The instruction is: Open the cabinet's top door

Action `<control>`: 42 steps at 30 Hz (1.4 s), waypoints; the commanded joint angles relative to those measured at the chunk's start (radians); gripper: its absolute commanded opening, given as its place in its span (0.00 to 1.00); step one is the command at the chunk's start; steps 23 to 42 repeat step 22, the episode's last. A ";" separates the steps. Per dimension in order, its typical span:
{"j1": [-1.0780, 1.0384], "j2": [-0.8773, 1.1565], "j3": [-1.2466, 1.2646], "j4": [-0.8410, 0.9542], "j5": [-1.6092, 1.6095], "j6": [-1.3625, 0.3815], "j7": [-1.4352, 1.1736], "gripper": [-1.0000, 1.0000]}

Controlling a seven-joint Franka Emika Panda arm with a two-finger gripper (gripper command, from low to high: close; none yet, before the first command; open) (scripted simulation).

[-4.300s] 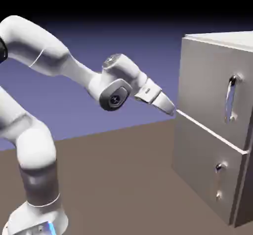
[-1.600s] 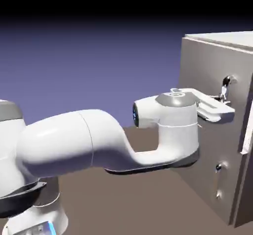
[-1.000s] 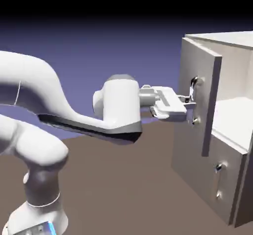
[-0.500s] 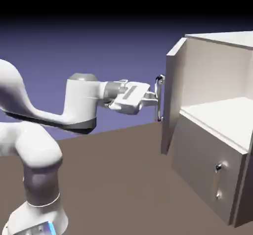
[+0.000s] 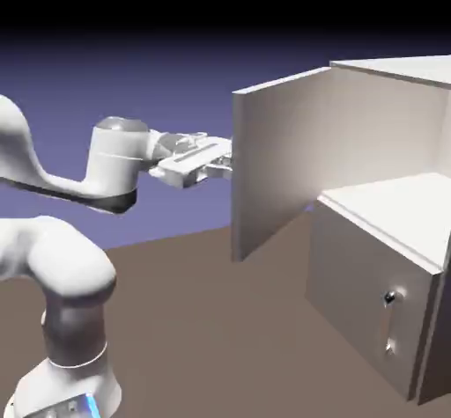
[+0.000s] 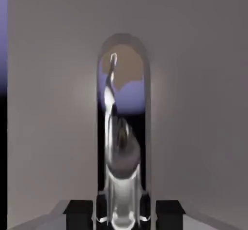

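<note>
The gripper (image 5: 220, 163) is open around the handle (image 6: 118, 166) of the top door (image 5: 277, 157). In the hand view the shiny silver bar runs up the middle of the picture between the two dark fingertips (image 6: 80, 209) at the bottom edge, which stand clear on either side of it, with gaps visible. The bar reflects the brown floor and the violet backdrop, and the flat grey-beige door panel fills nearly everything around it. A thin strip of backdrop shows along that view's left edge.

In the exterior view the gripper lies roughly level, reaching to the right, and its tip meets the door's outer face right at the door's free edge; the handle itself is hidden behind the panel from this side. Behind the gripper comes the rounded white wrist (image 5: 119, 157), and the arm (image 5: 53, 258) bends back and down toward its base at the lower left.

The top door stands wide open, swung out to the left from the cabinet (image 5: 379, 267), so its inner face is toward the camera. Its far edge joins the cabinet near the upper front corner. The upper compartment is open to view, with a pale shelf (image 5: 396, 209) at its bottom and plain walls behind. Below the shelf, the smaller lower panel (image 5: 365, 297) is closed flat, its short metal handle (image 5: 389, 319) upright on the front. The cabinet sits on the brown table (image 5: 220, 337).
</note>
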 commanded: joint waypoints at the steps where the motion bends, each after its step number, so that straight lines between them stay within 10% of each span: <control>1: 0.000 0.028 0.036 0.020 0.040 -0.036 0.009 0.00; 21: -0.300 0.739 0.619 0.664 0.474 -0.789 0.308 0.00; 22: -0.300 0.739 0.619 0.664 0.474 -0.789 0.308 1.00; 42: -0.300 0.739 0.619 0.664 0.474 -0.789 0.308 1.00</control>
